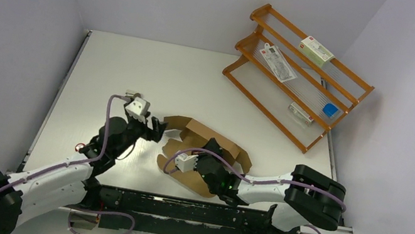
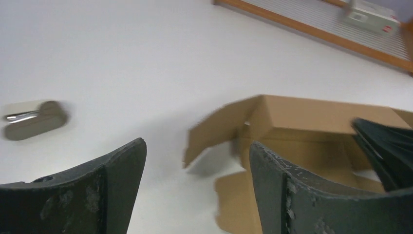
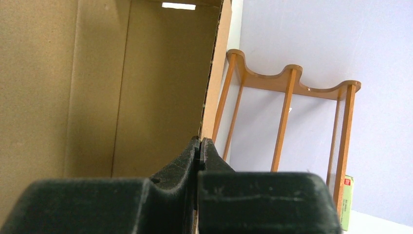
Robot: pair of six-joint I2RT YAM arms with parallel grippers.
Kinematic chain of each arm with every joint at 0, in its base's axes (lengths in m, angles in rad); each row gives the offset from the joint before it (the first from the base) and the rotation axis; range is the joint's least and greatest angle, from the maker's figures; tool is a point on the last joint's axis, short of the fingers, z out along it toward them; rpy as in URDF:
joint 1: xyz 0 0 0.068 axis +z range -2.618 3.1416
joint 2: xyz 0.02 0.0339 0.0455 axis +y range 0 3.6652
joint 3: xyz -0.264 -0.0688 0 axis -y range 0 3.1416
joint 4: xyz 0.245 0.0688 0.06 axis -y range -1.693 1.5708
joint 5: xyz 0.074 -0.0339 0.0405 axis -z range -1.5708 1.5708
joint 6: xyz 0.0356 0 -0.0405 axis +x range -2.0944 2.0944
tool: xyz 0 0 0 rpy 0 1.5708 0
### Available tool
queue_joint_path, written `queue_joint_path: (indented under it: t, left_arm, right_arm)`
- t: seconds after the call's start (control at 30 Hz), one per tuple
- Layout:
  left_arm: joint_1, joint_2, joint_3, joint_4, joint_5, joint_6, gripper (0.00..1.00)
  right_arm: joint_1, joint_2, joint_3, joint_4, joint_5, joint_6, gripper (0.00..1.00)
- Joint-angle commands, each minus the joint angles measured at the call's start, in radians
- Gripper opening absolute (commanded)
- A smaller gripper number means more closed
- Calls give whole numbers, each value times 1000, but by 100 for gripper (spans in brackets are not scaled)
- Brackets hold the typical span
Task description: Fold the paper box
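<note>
The half-raised brown cardboard paper box (image 1: 199,133) sits on the white desk (image 1: 137,67) near the orange wooden rack (image 1: 301,75), one wall pinched in the right claw (image 3: 200,144); with the left claw (image 1: 159,129) wide and empty, unsupported flaps may sag flat.

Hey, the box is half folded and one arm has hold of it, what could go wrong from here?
1. The right pincer looks shut on just the thin edge of one wall of the paper box; a hard pull could tear the cardboard or slip off.
2. The left pincer is open and holds nothing, so the raised flaps may spring back, or the box may slide on the smooth table.
</note>
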Motion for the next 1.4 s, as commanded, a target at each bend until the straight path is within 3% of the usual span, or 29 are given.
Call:
queue_joint_path:
  t: [0.0,0.13,0.3,0.53,0.7,1.0,1.37]
  left_arm:
    - [140,-15,59,-86,15,24,81]
    - [281,69,96,-64,140,-22,81]
    - [369,263,184,-72,240,-26,82]
    - [394,477,279,-38,407,7,81]
    - [394,592,322,-18,579,32,70]
    - [384,579,226,124,773,-10,65]
    - [288,514,155,172,771,-17,64]
  right_arm:
    - [9,10,-9,-46,-42,24,0]
    - [8,14,-3,-52,-41,23,0]
    - [10,3,3,-69,-40,28,0]
    - [15,17,7,-71,-43,28,0]
    - [15,25,5,-57,-39,19,0]
    - [15,25,10,-47,-50,8,0]
    - [15,11,13,-48,-58,2,0]
